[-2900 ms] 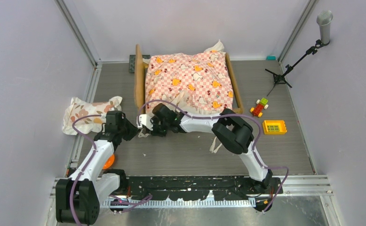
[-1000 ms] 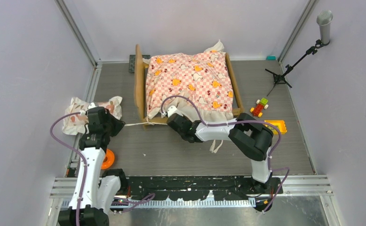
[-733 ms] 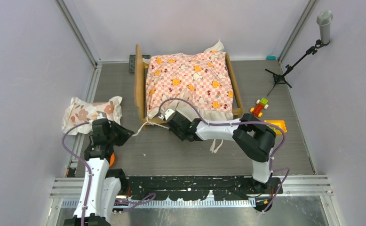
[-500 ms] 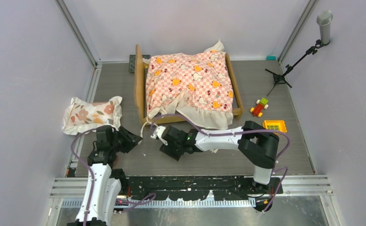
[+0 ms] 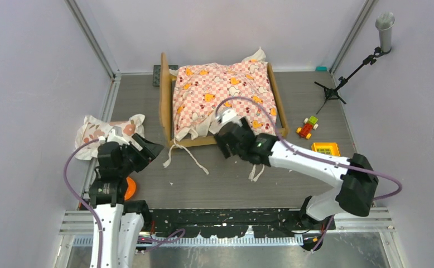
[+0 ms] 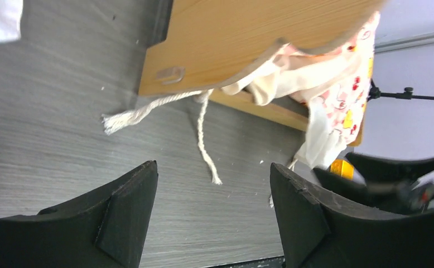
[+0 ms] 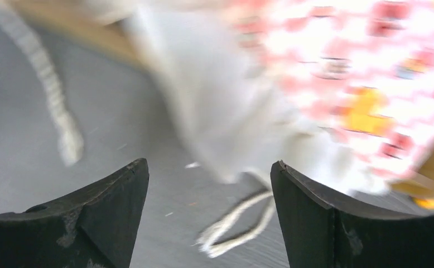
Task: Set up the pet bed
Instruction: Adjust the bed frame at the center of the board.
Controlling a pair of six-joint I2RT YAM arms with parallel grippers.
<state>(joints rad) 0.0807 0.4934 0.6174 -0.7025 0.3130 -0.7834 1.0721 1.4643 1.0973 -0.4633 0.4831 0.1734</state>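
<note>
The sheet [image 5: 226,92] lies on the pet bed [image 5: 164,95] (cords [image 5: 195,161] trailing before it); a pillow [image 5: 100,133] sits left, a toy car [image 5: 307,127] right.

The grey table [image 5: 293,184] is carrying the pet bed [image 5: 165,106] at upper centre, a floral pillow [image 5: 100,133] lying at left, a toy car [image 5: 307,127] and a yellow brick [image 5: 325,149] sitting at right.

Place: lab test cell
Walls: lilac panels [image 5: 30,84] are enclosing the table [image 5: 203,190]
Far right: microphone [image 5: 385,30] is standing on a stand

A floral pillow [image 5: 110,134] lies left; a toy car [image 5: 308,127] sits near a yellow block [image 5: 325,149].
</note>
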